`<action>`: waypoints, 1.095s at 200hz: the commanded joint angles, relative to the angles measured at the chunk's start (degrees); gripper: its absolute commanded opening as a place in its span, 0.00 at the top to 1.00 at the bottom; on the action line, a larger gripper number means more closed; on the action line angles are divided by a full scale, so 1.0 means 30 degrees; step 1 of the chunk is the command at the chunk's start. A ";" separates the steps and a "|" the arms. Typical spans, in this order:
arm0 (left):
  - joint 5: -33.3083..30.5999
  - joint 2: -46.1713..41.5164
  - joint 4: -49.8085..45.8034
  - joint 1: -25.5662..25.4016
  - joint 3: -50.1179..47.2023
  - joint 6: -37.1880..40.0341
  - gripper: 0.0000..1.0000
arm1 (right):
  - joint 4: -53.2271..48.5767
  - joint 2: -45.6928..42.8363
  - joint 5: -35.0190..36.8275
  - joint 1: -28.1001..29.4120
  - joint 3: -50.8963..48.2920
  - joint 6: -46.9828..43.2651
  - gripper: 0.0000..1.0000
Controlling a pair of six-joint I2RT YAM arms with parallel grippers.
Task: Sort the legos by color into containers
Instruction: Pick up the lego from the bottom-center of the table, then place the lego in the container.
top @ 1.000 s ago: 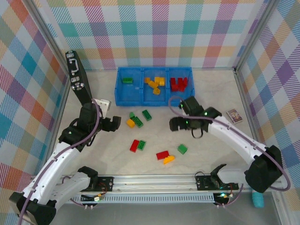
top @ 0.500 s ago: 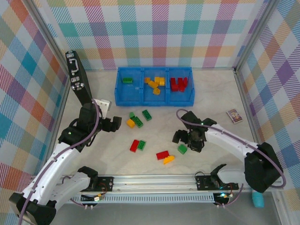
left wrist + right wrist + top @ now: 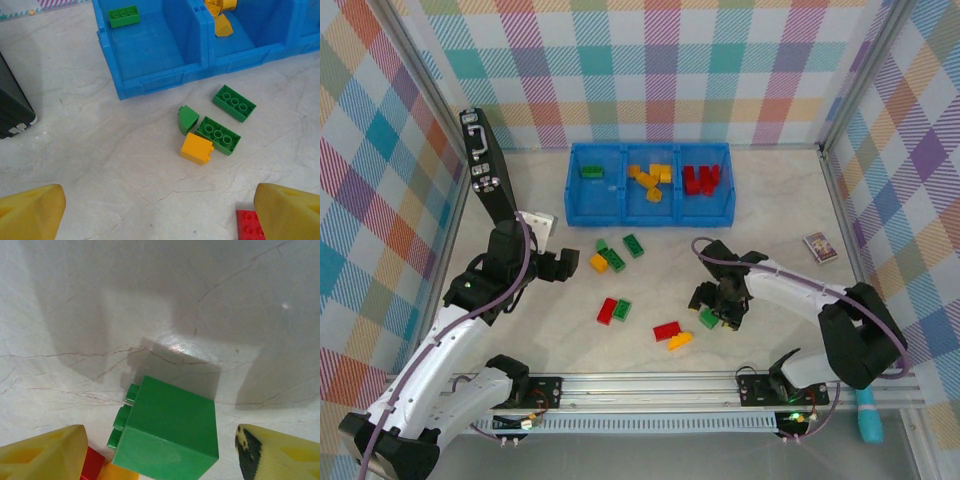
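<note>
Left gripper, left of centre in the overhead view, hangs above the desk with its yellow fingers spread wide and nothing between them.

Right gripper, lower right of centre in the overhead view, is low over a loose green lego. Its fingers are set apart, one on each side of the brick, with a gap visible at the right finger. No grip yet, by the look of it.

The step in hand appears to be picking up this green brick. A good grasp would centre the brick between the fingers and press on its flat sides, without catching the red lego and yellow-orange lego just beside it at lower left.

The brick looks nearly square, with no clear long axis. In the right wrist view its studs point toward the left of the frame, so it seems to lie on its side.

The blue containers sit at upper centre, side by side; the leftmost compartment holds one green brick.
</note>
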 commanded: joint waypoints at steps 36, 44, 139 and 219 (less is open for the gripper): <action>0.0148 -0.0088 -0.0291 0.0172 -0.0099 -0.0011 0.03 | 0.0744 0.1200 -0.0030 0.0103 -0.0528 -0.0272 0.49; 0.0122 -0.0116 -0.0305 0.0173 -0.0073 0.0004 0.03 | 0.0755 0.1406 0.0136 0.0107 -0.0444 -0.0473 0.55; -0.0524 -0.1248 -0.0160 0.0315 -0.0139 -0.0091 0.01 | -0.1758 0.5279 0.3077 0.0102 1.4533 -1.2337 0.68; 0.0424 -0.1385 -0.2260 0.0411 0.0810 -0.2540 0.03 | 0.3132 1.5671 -0.0367 0.0161 2.9581 -2.2468 0.66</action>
